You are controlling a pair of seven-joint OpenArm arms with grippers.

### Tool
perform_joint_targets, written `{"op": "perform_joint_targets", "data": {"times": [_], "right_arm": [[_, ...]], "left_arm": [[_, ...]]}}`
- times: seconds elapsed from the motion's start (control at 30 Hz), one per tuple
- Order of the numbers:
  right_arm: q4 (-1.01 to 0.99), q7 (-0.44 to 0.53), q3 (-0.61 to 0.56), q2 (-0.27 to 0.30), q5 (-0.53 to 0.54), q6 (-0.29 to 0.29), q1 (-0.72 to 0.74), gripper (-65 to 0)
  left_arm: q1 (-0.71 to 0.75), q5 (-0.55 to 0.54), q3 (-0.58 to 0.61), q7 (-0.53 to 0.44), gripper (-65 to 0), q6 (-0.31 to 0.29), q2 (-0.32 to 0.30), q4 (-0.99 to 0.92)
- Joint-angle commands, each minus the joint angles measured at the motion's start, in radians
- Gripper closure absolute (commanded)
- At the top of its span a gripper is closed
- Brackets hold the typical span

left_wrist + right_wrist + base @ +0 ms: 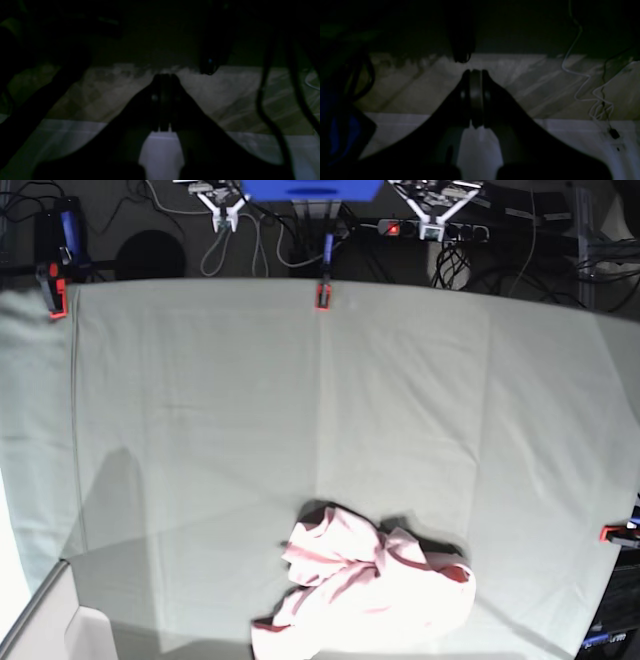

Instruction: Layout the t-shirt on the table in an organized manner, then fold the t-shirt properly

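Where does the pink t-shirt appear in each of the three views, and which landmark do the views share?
Base: the t-shirt lies crumpled near the bottom edge, a little right of centre.
Left wrist: not in it; only the shut left gripper over creased cloth.
Right wrist: not in it; only the shut right gripper.
Shared landmark: the table, whose pale creased cloth shows in all three.

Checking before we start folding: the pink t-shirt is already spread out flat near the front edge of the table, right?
Not quite. The t-shirt is near the front edge of the table, but the base view shows it crumpled in a heap, not spread flat.
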Motion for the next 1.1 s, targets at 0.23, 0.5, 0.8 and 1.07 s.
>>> {"op": "perform_joint_targets", "data": {"times": [0.23, 0.5, 0.8, 1.07], "right_arm": [[-0.001, -0.002, 0.003, -0.016, 0.004, 0.012, -0.011, 0.0], [0.001, -0.002, 0.006, -0.013, 0.004, 0.012, -0.003, 0.0], [0.076, -0.002, 0.006, -0.015, 0.004, 0.012, -0.026, 0.0], [0.200, -0.008, 0.003, -0.013, 0.004, 0.012, -0.101, 0.0]], "left_arm": [[0.004, -0.004, -0.002, -0.004, 0.0, -0.002, -0.030, 0.003], [-0.001, -0.004, -0.002, -0.004, 0.0, -0.002, -0.034, 0.004], [0.051, -0.005, 0.002, 0.004, 0.0, -0.002, -0.027, 0.106], [0.056, -0.001, 0.005, 0.007, 0.0, -0.002, -0.030, 0.118]]}}
